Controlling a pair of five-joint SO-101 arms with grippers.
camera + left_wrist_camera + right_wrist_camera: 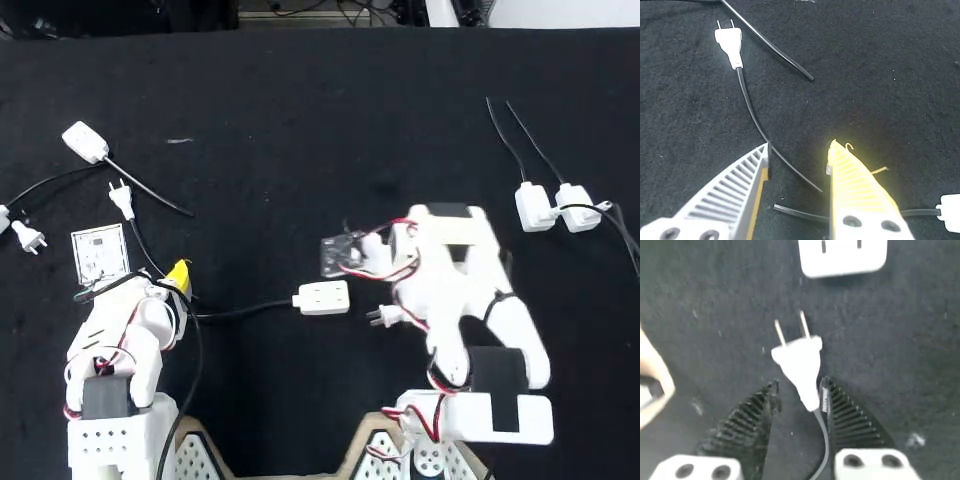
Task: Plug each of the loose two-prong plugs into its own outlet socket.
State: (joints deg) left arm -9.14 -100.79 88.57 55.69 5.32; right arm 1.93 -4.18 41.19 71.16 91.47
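A white two-prong plug (799,362) lies on the black cloth between the black fingers of my right gripper (797,388), which is open; one finger touches the plug's tail, the other stands slightly off it. Its prongs point at a white outlet socket (842,257) just ahead. From above, this plug (383,317) sits right of the socket (322,297). My left gripper (799,149) is open low over a thin black cable (790,167), and its yellow fingertip (178,272) shows from above. Another loose plug (729,42) lies farther ahead of it.
A third plug (28,237) and a white socket (85,142) lie at the far left. Two sockets (552,206) sit side by side at the right with cables running back. A white square circuit board sits on the left arm's wrist. Black cables cross the left side.
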